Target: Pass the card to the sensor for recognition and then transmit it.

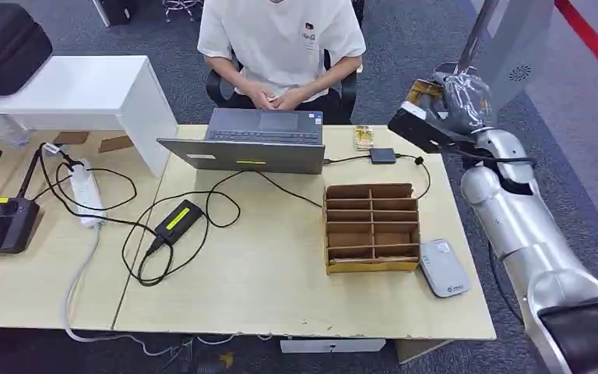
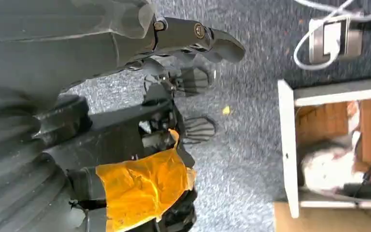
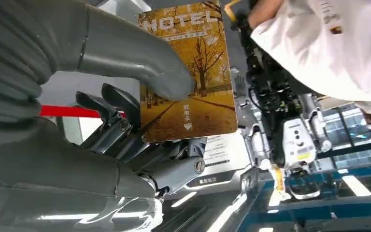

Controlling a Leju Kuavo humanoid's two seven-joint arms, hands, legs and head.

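Observation:
My right hand (image 1: 453, 103) is raised beyond the table's right edge, level with the laptop. It pinches a golden hotel card (image 3: 193, 77) between the thumb and the dark fingers (image 3: 121, 108). From the head view only a golden corner of the card (image 1: 419, 91) shows at the hand. The grey-white card sensor (image 1: 444, 267) lies flat near the table's front right, well below and in front of that hand. My left hand (image 2: 183, 82) hangs over the carpet, fingers apart and holding nothing.
A cardboard divider box (image 1: 371, 228) sits just left of the sensor. A laptop (image 1: 258, 142) stands at the far edge with a person in a white shirt (image 1: 280, 39) behind it. Cables, a power adapter (image 1: 177, 220) and a power strip (image 1: 87, 192) lie to the left.

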